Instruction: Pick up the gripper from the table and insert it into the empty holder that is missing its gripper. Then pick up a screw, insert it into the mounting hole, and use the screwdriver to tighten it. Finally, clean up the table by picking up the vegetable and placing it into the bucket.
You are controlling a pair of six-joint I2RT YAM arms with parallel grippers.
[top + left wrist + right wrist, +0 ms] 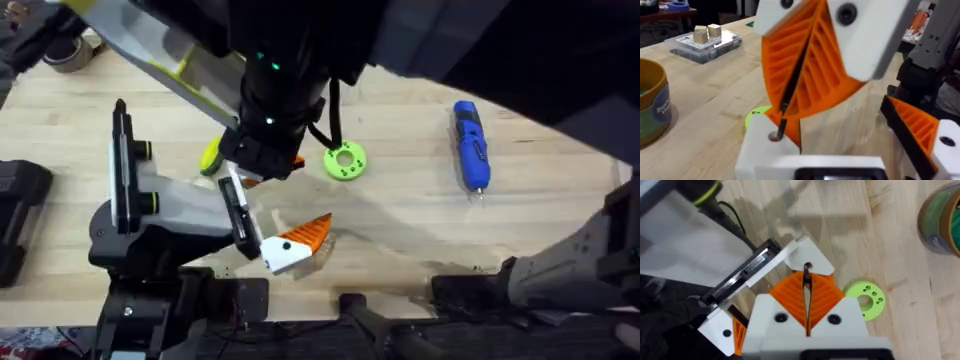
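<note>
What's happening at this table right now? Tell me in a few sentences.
The right pincer is shut on a thin dark screw and holds it tip-down at a hole in a white part by the holder. The gripper, orange and white, sits at the holder's end and looks already fitted. The blue screwdriver lies untouched on the table, and the vegetable lies on the table too, not yet cleared.
</note>
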